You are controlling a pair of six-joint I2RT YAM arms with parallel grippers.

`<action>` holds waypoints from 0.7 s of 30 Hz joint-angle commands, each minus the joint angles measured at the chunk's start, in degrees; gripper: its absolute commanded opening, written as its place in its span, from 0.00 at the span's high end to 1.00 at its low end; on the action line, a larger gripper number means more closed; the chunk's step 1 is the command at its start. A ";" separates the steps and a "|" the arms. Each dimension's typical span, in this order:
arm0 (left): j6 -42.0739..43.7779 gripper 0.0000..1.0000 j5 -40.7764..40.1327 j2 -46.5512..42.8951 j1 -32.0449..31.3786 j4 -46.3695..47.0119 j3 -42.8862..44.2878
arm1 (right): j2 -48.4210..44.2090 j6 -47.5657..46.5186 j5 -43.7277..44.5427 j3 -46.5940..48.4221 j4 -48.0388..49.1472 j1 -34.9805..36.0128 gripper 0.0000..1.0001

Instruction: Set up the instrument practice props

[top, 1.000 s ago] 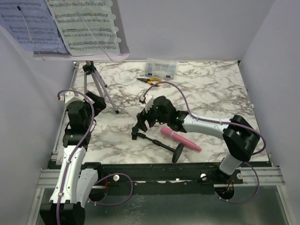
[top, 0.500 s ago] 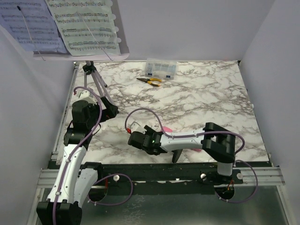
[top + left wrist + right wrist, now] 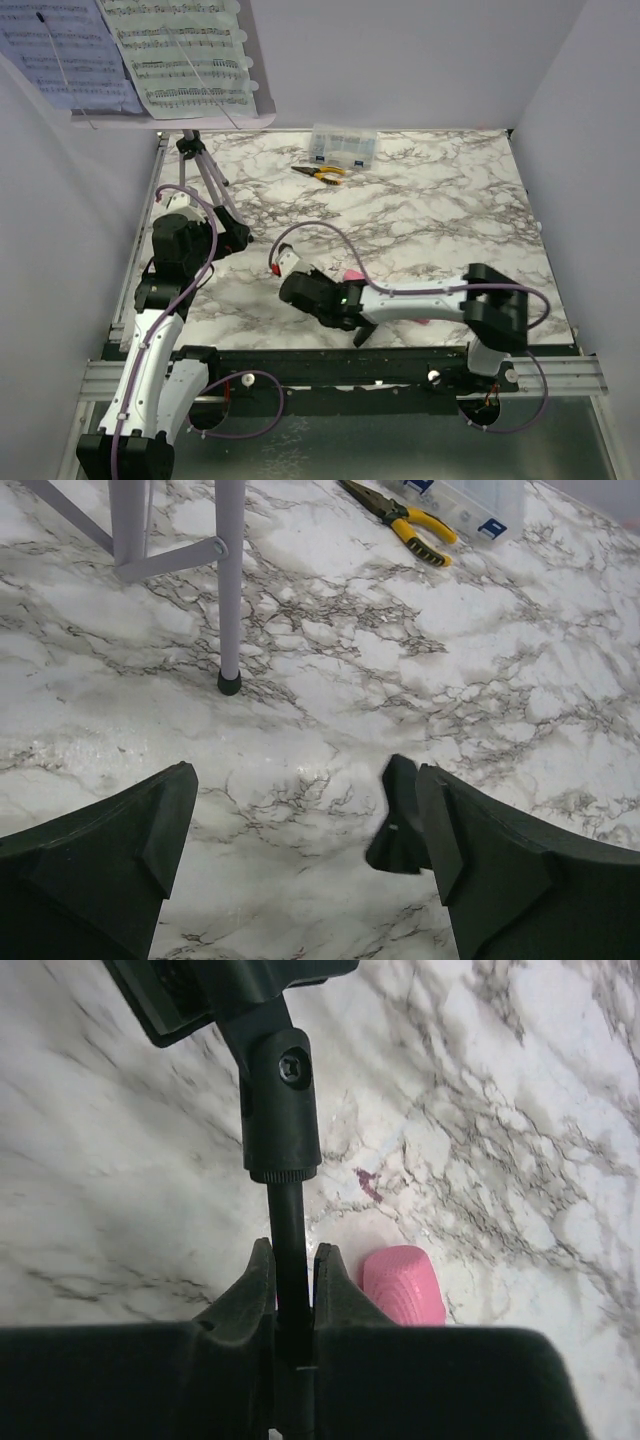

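The lilac music-stand plate (image 3: 170, 115) stands at the back left on its tripod (image 3: 205, 175). It carries a lavender sheet (image 3: 60, 55) and a white sheet (image 3: 185, 50). My right gripper (image 3: 318, 300) is low near the front edge, shut on the thin rod of the black microphone stand (image 3: 290, 1215). The stand's clip (image 3: 280, 1090) points away from the jaws, and its round base (image 3: 363, 335) shows in front of the arm. The pink microphone (image 3: 403, 1285) lies on the table just right of the jaws, mostly under the arm. My left gripper (image 3: 305, 800) hangs open beside a tripod leg (image 3: 230, 580), holding nothing.
Yellow-handled pliers (image 3: 320, 172) and a clear compartment box (image 3: 343, 145) lie at the back middle of the marble table (image 3: 450, 210). White walls close in the left, back and right sides. The tripod's foot (image 3: 230, 683) rests a short way ahead of my left fingers.
My right arm swung from the table's middle toward the front edge, and its jaws closed on the microphone stand's rod. My left gripper shifted slightly toward the tripod, then held still.
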 commanded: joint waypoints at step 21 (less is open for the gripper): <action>-0.78 0.01 -5.26 -1.64 -0.19 -2.41 2.22 | 9.76 -40.49 13.21 -8.02 121.82 -4.93 1.00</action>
